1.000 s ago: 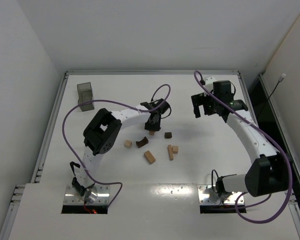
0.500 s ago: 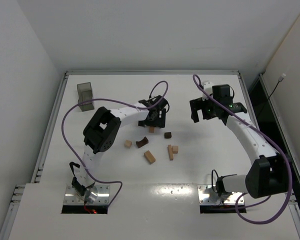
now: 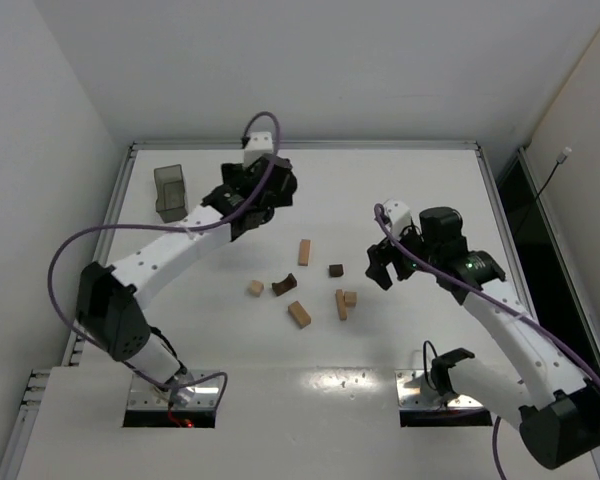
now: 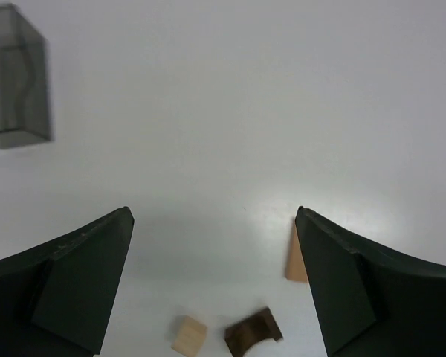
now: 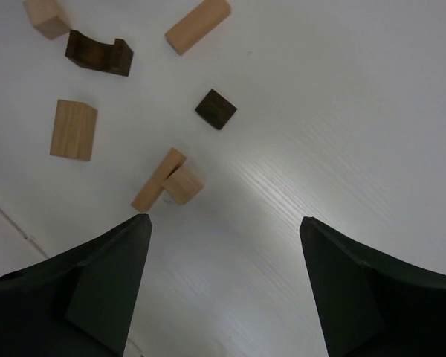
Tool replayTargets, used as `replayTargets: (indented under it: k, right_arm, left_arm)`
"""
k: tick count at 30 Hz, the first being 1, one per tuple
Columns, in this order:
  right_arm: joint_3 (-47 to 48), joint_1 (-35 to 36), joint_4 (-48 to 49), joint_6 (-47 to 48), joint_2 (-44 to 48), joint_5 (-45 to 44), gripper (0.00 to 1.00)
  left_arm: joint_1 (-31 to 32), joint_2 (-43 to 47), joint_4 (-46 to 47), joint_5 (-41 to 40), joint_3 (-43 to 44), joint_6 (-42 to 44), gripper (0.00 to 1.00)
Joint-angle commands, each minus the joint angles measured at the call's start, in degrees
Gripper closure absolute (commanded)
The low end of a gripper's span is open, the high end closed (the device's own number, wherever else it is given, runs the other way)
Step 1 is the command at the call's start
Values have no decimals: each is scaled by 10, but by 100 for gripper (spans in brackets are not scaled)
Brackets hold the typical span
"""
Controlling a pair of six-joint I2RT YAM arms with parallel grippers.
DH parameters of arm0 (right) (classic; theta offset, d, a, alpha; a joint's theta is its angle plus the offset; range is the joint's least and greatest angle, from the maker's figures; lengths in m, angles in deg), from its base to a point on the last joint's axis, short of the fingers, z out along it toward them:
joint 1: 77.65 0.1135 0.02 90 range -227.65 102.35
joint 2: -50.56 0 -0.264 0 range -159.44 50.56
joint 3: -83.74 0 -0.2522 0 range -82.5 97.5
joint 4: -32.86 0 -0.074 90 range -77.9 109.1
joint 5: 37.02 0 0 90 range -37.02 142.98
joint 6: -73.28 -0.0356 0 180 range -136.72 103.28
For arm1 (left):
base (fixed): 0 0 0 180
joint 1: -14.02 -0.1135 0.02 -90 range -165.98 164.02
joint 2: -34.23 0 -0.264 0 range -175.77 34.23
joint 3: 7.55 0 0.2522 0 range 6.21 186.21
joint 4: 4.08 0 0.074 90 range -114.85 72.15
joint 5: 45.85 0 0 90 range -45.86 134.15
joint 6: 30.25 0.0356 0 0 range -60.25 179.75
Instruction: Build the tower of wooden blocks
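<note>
The wooden blocks lie loose and flat on the white table [image 3: 430, 190], none on top of another, so no tower stands. A tan bar [image 3: 304, 251], a dark cube [image 3: 336, 270], a tan cube [image 3: 256, 287], a dark arch [image 3: 285, 286], a wide tan block [image 3: 299, 314], and a thin bar [image 3: 340, 304] touching a small cube [image 3: 350, 298] are spread mid-table. My left gripper [image 3: 278, 190] hangs open and empty behind them; its wrist view shows the tan cube [image 4: 189, 335], the arch [image 4: 253, 333] and the bar [image 4: 295, 256]. To the blocks' right my right gripper [image 3: 380, 268] is open and empty.
A translucent grey bin [image 3: 170, 192] stands at the table's far left, also seen as the bin [image 4: 15, 74] in the left wrist view. Raised rails border the table. The left arm's purple cable [image 3: 80, 250] loops over the left side.
The left gripper opened, left the tan bar lying on the table, and swung back and left. The right arm moved back and left toward the blocks.
</note>
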Motion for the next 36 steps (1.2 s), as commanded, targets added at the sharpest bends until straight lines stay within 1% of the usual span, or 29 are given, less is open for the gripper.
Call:
replayTargets:
  k: [1, 2, 3, 4, 5, 7, 8, 11, 12, 14, 15, 17, 19, 21, 22, 25, 29, 32, 36]
  right_arm:
    - [-19, 13, 30, -32, -27, 56, 24]
    - [-27, 21, 37, -47, -35, 65, 28]
    - [-27, 29, 45, -81, -43, 84, 34]
    - [-35, 34, 45, -98, -51, 91, 35]
    - [-45, 39, 53, -128, -65, 96, 35]
    - [-52, 62, 66, -149, -79, 104, 40]
    - [-52, 71, 78, -159, -86, 104, 42]
    - [-42, 110, 78, -172, -123, 115, 50]
    - [-36, 132, 78, -179, -145, 115, 54]
    - [-19, 150, 60, -184, -170, 99, 58]
    - [-13, 157, 59, -191, -183, 99, 58]
    - [2, 179, 52, -198, -223, 90, 62]
    - [22, 198, 43, -205, -252, 70, 63]
    - [53, 209, 28, -220, -306, 46, 65]
    - [65, 216, 20, -226, -321, 22, 67]
    - [106, 222, -2, -238, -379, -8, 67]
    - [118, 222, -7, -252, -400, -66, 67]
    - [111, 222, -7, -258, -400, -81, 67]
    - [97, 210, -7, -258, -389, -95, 67]
  left_arm:
    - [-43, 43, 23, -139, -26, 46, 10]
    - [-70, 50, 23, -148, -32, 46, 10]
    - [-86, 62, 23, -148, -32, 52, 10]
    - [-118, 67, 23, -148, -37, 52, 10]
    - [-134, 67, 23, -148, -37, 52, 10]
    - [-163, 83, 18, -141, -45, 52, 10]
    - [-189, 83, 18, -133, -45, 52, 10]
    - [-229, 95, 18, -111, -68, 38, 10]
    - [-237, 95, 18, -104, -68, 33, 10]
    - [-254, 95, 18, -90, -74, 27, 10]
    - [-254, 101, 18, -85, -80, 27, 10]
    - [-266, 101, 12, -80, -80, 27, 10]
    - [-266, 101, 12, -75, -80, 27, 10]
    - [-271, 101, 12, -69, -74, 27, 10]
    - [-271, 101, 12, -69, -74, 27, 10]
    - [-277, 101, 12, -69, -74, 27, 10]
    - [-282, 106, 12, -56, -85, 27, 10]
    - [-293, 106, 18, -42, -85, 22, 10]
    - [-293, 101, 18, -35, -85, 22, 10]
